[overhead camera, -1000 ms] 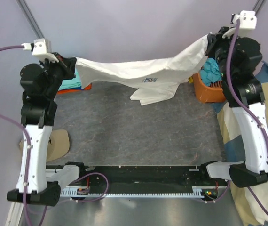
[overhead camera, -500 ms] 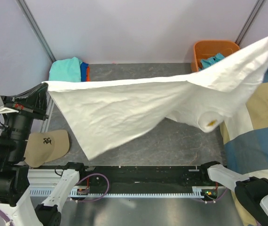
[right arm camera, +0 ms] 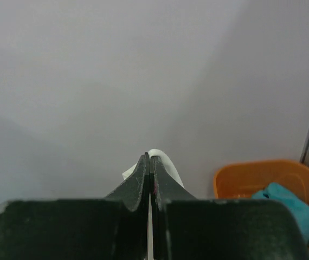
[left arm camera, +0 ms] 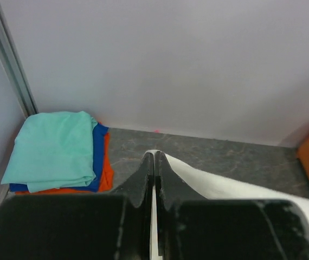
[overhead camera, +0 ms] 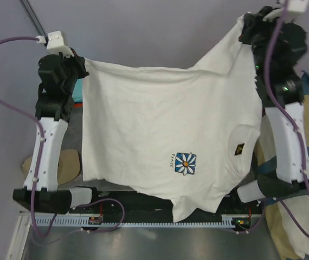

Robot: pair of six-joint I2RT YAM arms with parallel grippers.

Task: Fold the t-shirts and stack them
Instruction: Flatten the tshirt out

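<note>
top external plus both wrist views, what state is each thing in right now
white t-shirt, unfolded, held up and spread wide, flower print showing
left end effector, shut on the white t-shirt's edge
right end effector, shut on the white t-shirt's edge
teal, blue and orange t-shirts, folded, stacked, teal on top
orange bin, upright, teal cloth inside

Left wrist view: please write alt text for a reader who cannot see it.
The shut left gripper pinches an edge of the white t-shirt. Behind, at left, a folded teal tee tops a blue tee and an orange tee on the dark table.
</note>
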